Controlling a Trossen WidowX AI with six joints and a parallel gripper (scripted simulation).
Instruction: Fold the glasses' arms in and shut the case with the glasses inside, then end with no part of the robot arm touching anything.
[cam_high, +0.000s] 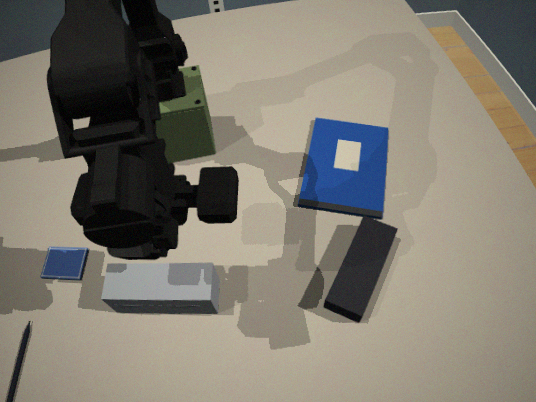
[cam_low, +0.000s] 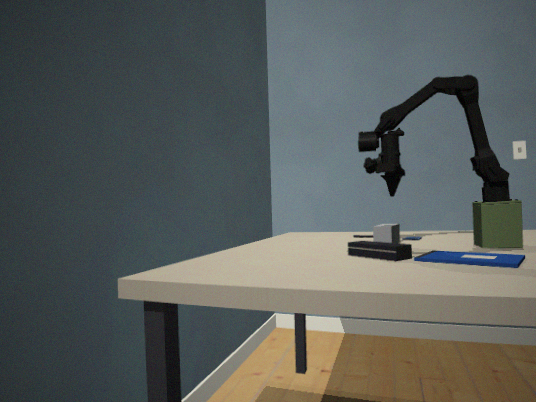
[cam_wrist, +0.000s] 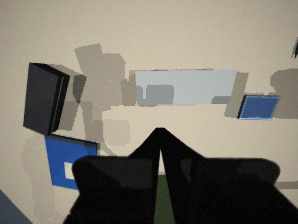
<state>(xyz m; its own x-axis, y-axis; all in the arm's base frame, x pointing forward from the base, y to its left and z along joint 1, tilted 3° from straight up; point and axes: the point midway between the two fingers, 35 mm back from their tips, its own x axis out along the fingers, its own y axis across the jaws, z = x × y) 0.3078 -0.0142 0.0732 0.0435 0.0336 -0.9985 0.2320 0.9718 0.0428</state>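
Observation:
The glasses case (cam_high: 160, 287) is a light grey box lying shut on the table; it also shows in the side view (cam_low: 386, 233) and in the wrist view (cam_wrist: 185, 87). The glasses themselves are not visible. My gripper (cam_low: 392, 192) hangs well above the case with its fingers pointing down and pressed together, holding nothing. The fingertips (cam_wrist: 160, 132) meet in a point in the wrist view. In the overhead view the arm (cam_high: 125, 200) hides the fingers.
A blue book (cam_high: 345, 167) and a black box (cam_high: 361, 268) lie to the right of the case. A small blue card (cam_high: 64, 263) lies to its left, and a dark pen (cam_high: 19, 360) at the front left. The arm's green base block (cam_high: 185, 120) stands behind.

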